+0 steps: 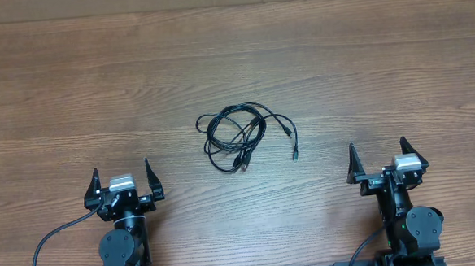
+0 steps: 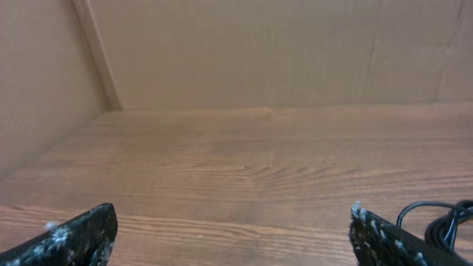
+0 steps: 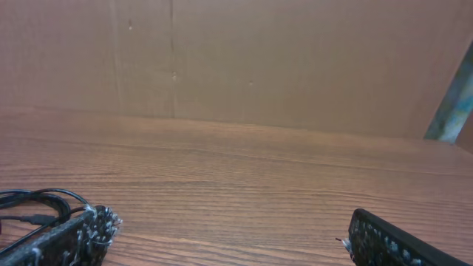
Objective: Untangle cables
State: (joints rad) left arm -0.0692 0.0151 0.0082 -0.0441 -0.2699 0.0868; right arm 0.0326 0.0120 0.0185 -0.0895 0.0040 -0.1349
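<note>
A small tangle of thin black cables (image 1: 239, 138) lies on the wooden table near its middle, loops crossing one another, with plug ends trailing out to the right and at the bottom. My left gripper (image 1: 122, 176) sits open at the near left, well short of the tangle. My right gripper (image 1: 379, 153) is open at the near right, also apart from it. In the left wrist view the cables (image 2: 442, 222) peek in at the lower right, past the right fingertip (image 2: 369, 229). The right wrist view shows the cables (image 3: 33, 203) at the lower left beside the left fingertip (image 3: 92, 225).
The wooden table (image 1: 234, 60) stretches wide on all sides of the tangle. A brown cardboard wall (image 2: 281, 52) stands at the far edge, with another panel (image 2: 37, 81) on the left side. Both arm bases stand at the near edge.
</note>
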